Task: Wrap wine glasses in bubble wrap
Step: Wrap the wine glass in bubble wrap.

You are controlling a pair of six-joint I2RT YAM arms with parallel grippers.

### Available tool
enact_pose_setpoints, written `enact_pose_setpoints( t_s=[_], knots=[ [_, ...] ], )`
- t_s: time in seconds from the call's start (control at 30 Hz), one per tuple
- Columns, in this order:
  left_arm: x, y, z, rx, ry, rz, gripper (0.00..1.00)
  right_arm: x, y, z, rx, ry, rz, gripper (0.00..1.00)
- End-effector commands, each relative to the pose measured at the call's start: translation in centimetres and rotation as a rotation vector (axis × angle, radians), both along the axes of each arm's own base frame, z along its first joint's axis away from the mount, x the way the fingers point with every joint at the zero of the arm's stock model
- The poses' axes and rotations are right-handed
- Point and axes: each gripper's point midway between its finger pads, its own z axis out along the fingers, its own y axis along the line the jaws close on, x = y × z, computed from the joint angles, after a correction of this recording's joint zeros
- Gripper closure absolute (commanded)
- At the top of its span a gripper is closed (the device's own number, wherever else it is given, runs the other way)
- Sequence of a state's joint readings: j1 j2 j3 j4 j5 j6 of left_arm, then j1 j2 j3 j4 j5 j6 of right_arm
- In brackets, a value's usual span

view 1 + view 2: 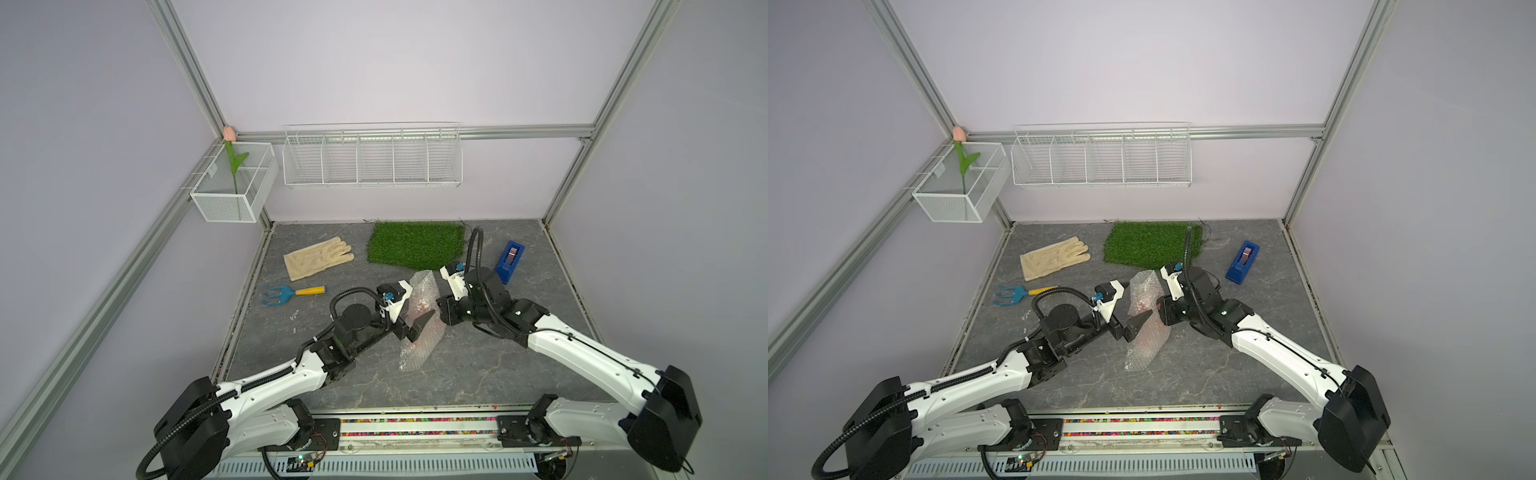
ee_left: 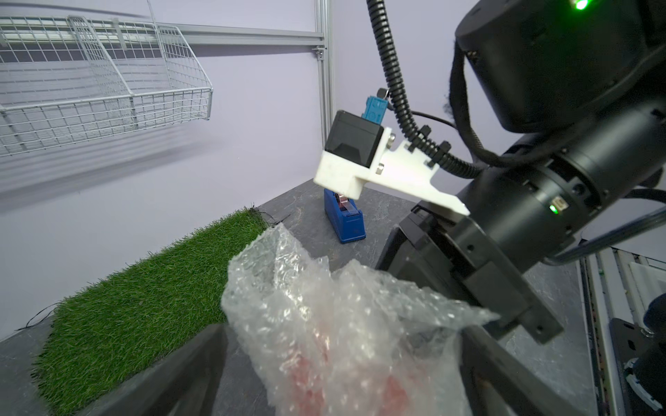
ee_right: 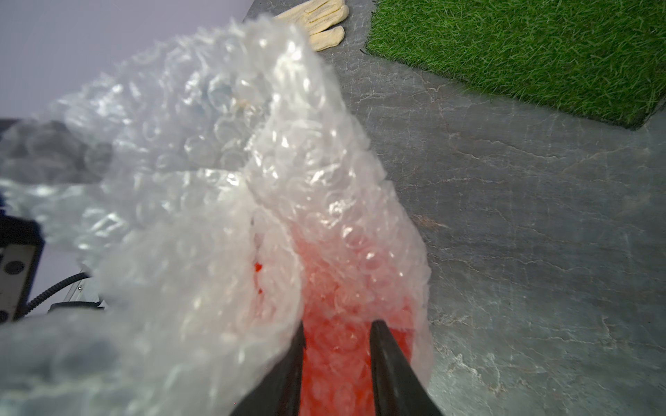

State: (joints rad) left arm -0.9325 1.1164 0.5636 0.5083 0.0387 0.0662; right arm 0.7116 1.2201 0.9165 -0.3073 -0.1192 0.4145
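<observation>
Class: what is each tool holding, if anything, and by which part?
The right tool clamps the red goblet through the bubble wrap; which part of it cannot be told. The left tool is open, gripping nothing.

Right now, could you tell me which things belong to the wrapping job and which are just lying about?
Job: clear bubble-wrap sheet; red-orange plastic goblet inside it.
Lying about: cream fabric glove; green turf mat; blue tape dispenser; blue hand fork with yellow handle.

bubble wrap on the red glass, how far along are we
Done: the bubble wrap already covers the wine glass, loosely. In hand: the right pincer clamps the glass through the wrap; the left pincer stands open astride the wrap. Left: probably tightening the flared, loose ends.
</observation>
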Motion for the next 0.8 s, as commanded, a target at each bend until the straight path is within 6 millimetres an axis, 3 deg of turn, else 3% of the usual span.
enact_pose_setpoints(
  t_s=[0.0, 0.3, 0.6, 0.77],
  knots=[
    [0.5, 0.2, -0.6, 0.047, 0.016, 0.032, 0.06, -1.0, -0.7, -0.5, -0.03, 0.02, 0.008, 0.65],
    [0.9, 0.2, -2.3, 0.09, 0.122, -0.025, 0.46, -1.3, -1.2, 1.8, -0.013, 0.003, -0.002, 0.62],
    [0.7, -0.2, -4.1, 0.142, 0.168, -0.069, 0.65, -2.4, -2.4, 5.9, 0.056, -0.032, 0.008, 0.58],
    [0.5, -0.7, -4.3, 0.145, 0.185, -0.094, 0.71, -2.7, -1.6, 7.0, 0.099, -0.029, 0.046, 0.57]
  ],
)
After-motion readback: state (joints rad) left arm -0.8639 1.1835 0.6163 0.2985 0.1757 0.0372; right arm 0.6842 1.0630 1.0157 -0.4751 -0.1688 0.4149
